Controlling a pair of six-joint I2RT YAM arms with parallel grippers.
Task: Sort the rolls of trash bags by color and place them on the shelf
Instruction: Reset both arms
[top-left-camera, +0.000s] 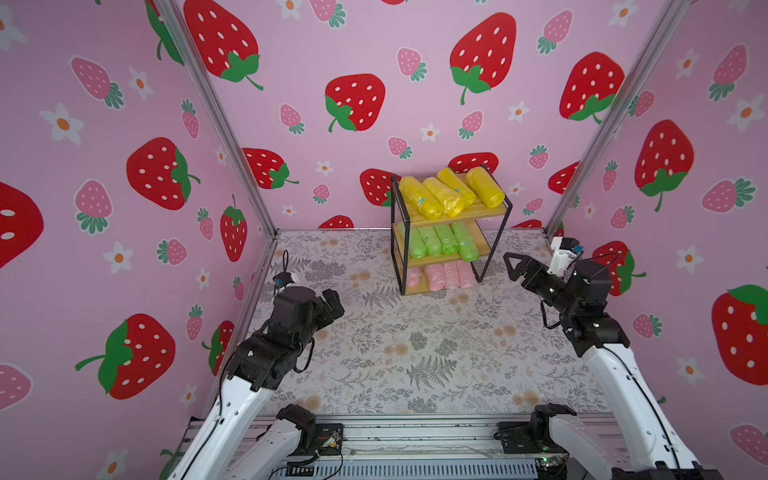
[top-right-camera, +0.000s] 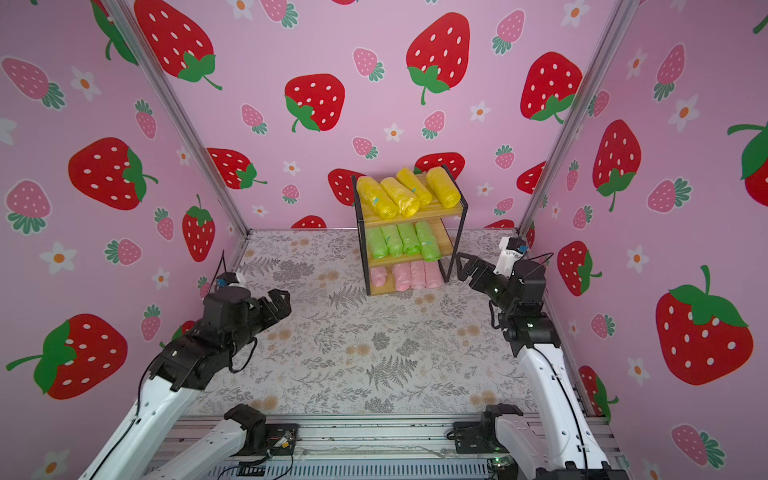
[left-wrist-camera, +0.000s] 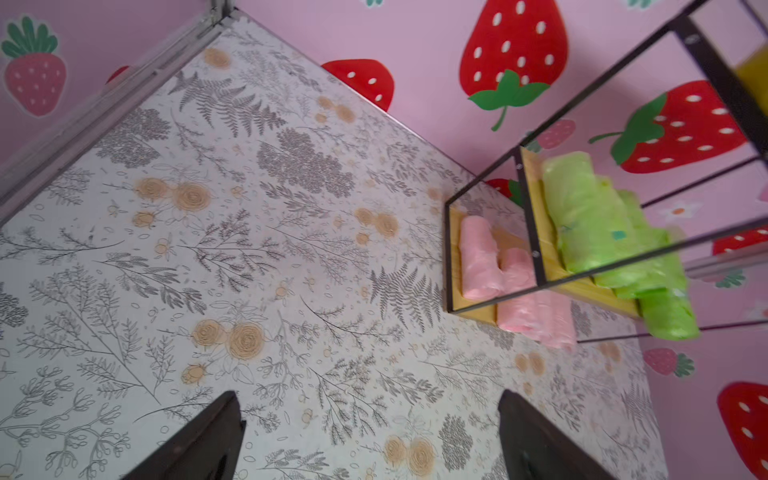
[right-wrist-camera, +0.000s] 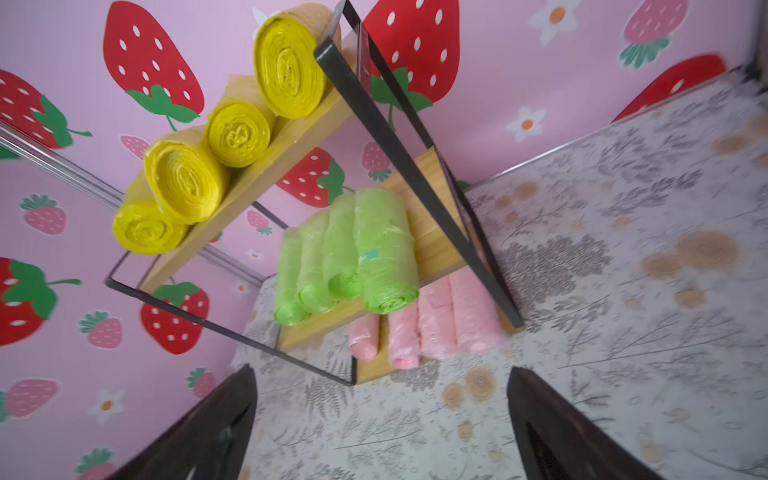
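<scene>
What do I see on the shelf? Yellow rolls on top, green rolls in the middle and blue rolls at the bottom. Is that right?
Not quite. The bottom ones are pink rolls, not blue, as the right wrist view shows. The yellow rolls are on top of the shelf and the green rolls in the middle.

Yellow rolls (top-left-camera: 446, 195), green rolls (top-left-camera: 440, 242), pink rolls (top-left-camera: 451, 275); pink strawberry walls (top-left-camera: 374, 50); floral table (top-left-camera: 395, 345).

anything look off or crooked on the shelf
Nothing serious: each tier of the shelf holds one colour. The rightmost green roll overhangs the middle tier's front edge, and one pink roll lies apart from the other three.
</scene>
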